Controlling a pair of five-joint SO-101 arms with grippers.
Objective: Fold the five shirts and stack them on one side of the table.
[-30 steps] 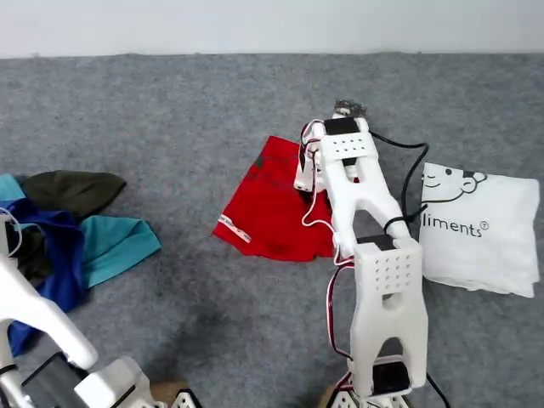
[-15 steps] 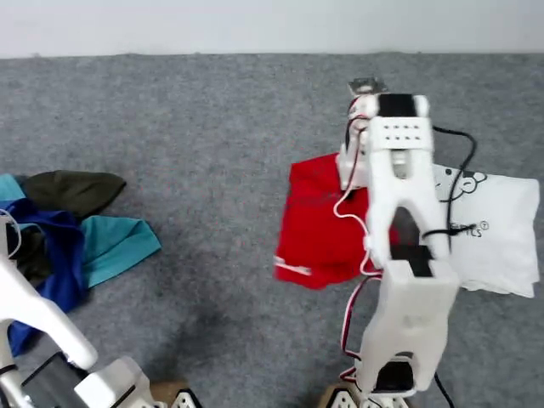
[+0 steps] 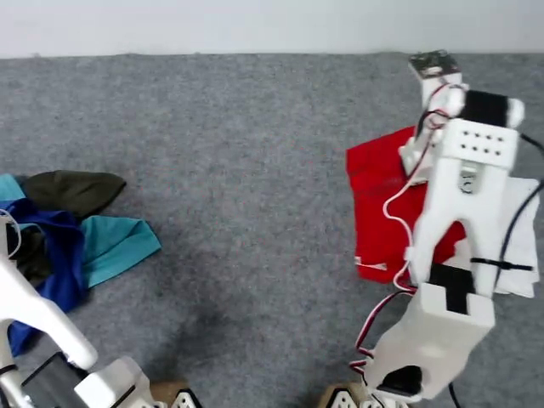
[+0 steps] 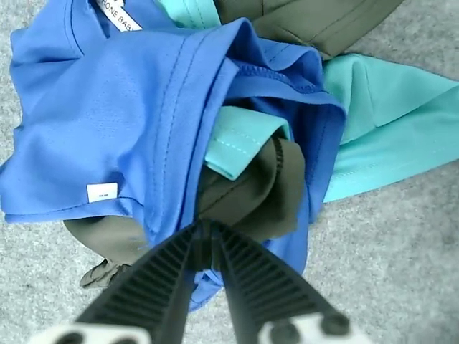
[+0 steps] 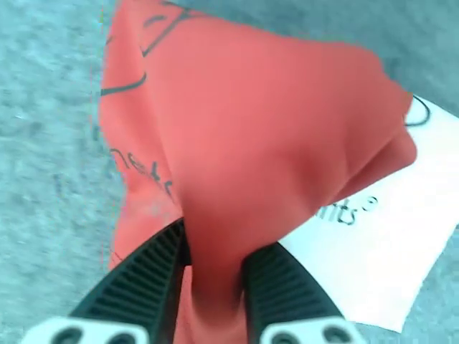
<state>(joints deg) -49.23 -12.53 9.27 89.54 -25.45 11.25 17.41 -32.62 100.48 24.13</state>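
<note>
grey, carpet-like covering runs over the whole counter [image 3: 238, 170], with a pale wall along its far edge. the right tool [image 5: 211, 251] is clamped on a gathered ridge of the red shirt [image 3: 378, 204], which hangs bunched from the pinch. that shirt lies partly over the folded white shirt [image 3: 527, 229] on the right side of the counter and partly on bare grey beside it. well apart on the left sits the pile [image 3: 59, 229] of blue shirt [image 4: 107, 129], teal shirt [image 4: 380, 122] and olive shirt [image 4: 265, 186]. the left tool [image 4: 209, 236] has its fingers drawn together, tips hovering above where the blue hem meets the olive cloth.

the step in hand looks like stacking red on white. to do it well, the red shirt should travel further across until its bulk sits over the middle of the white one, not over the edge. lowering should come before letting go, so the loose end lands first and the rest lays down flat. opening from height would likely drop it in a crumpled mound. a dragging move is the other risk, since the white shirt could shift or unfold under it. the lift away is best made straight up once the cloth is free.
</note>
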